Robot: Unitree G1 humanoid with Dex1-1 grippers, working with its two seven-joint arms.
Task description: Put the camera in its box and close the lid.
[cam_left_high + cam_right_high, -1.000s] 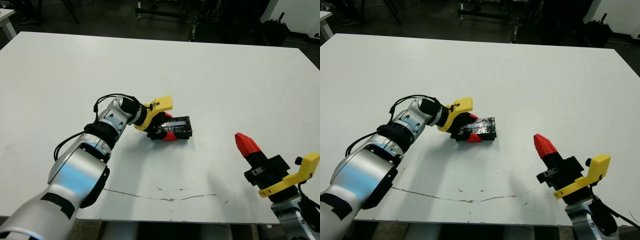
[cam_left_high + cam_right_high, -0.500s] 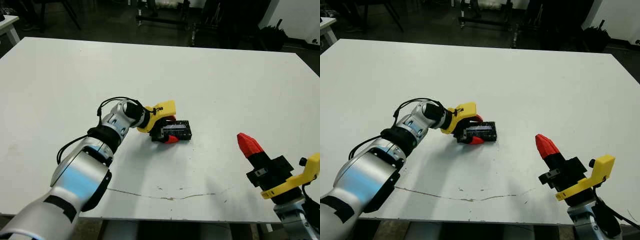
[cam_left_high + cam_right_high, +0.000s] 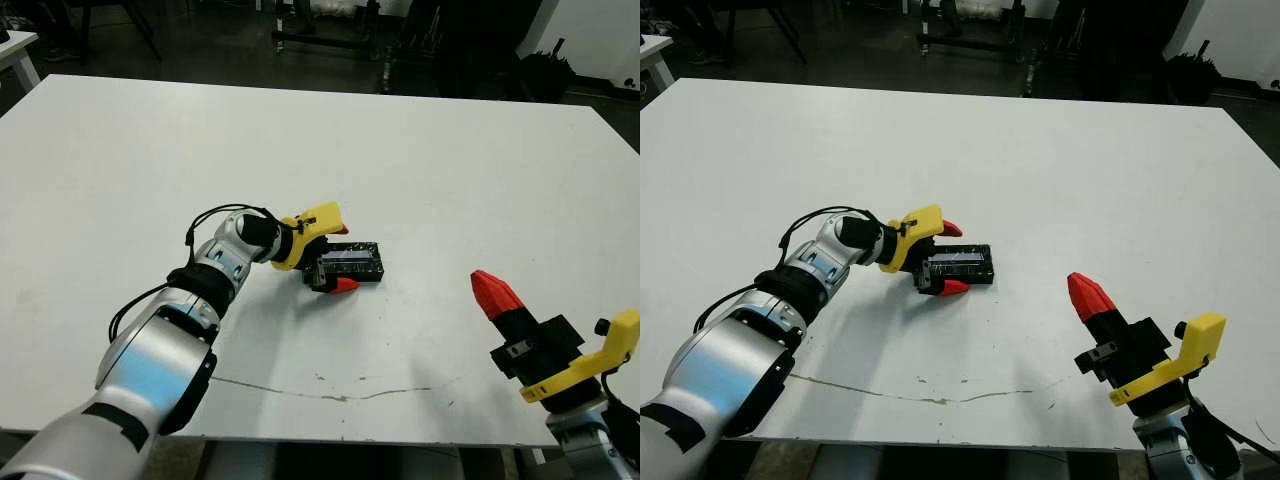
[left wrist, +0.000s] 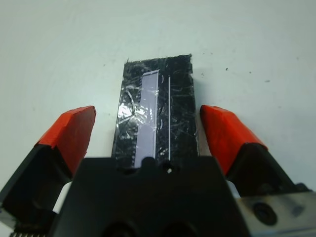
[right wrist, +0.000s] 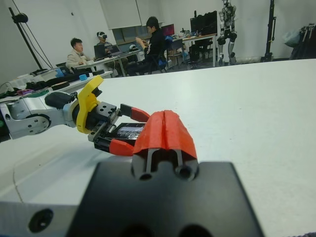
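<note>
The lid [image 3: 353, 263] — a glossy, crinkly black slab — is lying flat near the middle of the white table [image 3: 450, 170], and it is being straddled by the left gripper [image 3: 334, 258]. The red fingertips [image 4: 69, 129] are being held spread, one on each side of the slab, with a narrow gap showing between each tip and its edge. Whether the box is underneath cannot be told. Well apart, near the table's front edge, the right gripper [image 3: 496, 297] is being held above the surface — its two red fingers pressed together into a single point.
</note>
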